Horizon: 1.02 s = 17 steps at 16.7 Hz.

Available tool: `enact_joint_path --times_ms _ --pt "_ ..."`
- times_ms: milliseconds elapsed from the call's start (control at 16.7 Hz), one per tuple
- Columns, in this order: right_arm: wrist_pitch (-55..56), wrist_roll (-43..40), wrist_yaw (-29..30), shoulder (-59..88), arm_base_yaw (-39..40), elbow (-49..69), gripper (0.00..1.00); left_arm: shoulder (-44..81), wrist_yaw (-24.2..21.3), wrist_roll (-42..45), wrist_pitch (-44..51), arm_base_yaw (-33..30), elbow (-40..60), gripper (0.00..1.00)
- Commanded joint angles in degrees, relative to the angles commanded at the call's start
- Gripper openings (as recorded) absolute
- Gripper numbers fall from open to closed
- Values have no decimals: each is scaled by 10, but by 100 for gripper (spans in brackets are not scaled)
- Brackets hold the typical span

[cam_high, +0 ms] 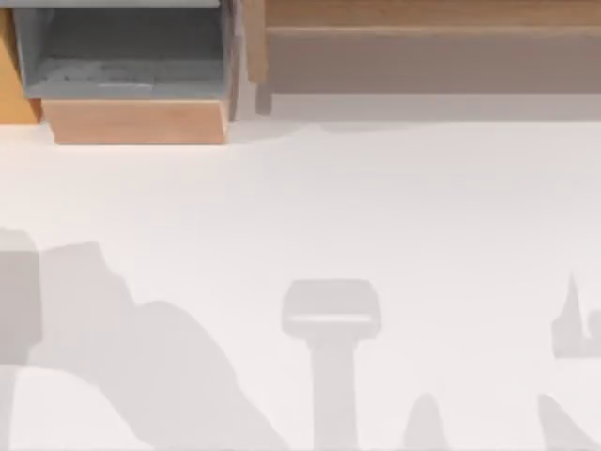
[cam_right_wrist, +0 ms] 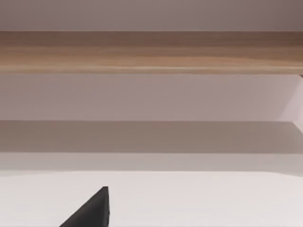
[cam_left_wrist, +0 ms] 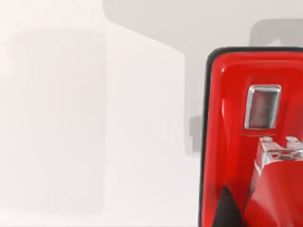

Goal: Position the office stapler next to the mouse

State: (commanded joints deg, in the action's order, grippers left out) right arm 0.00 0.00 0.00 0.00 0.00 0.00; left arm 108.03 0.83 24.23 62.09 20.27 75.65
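Your left claw [cam_left_wrist: 227, 208] hovers close above the red stapler [cam_left_wrist: 236, 142], cut off at frame edge; grip unclear.

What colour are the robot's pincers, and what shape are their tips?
Both are plain black. The left pincer shows a pointed, wedge-shaped tip; the right pincer shows a slanted wedge with a straight edge. No markings can be seen on them.

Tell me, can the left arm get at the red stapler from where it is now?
Probably yes. The left wrist view shows the stapler close beneath that arm on the white table, with nothing lying between them.
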Motion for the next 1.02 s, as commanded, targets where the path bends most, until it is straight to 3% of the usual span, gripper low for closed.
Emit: enact_joint_path --times_ms 480,1020 --pt "0 0 0 0 0 0 100 -3 16 -4 -16 5 -11 0" --pt "0 0 0 0 0 0 100 21 -7 -13 -80 13 -39 0"
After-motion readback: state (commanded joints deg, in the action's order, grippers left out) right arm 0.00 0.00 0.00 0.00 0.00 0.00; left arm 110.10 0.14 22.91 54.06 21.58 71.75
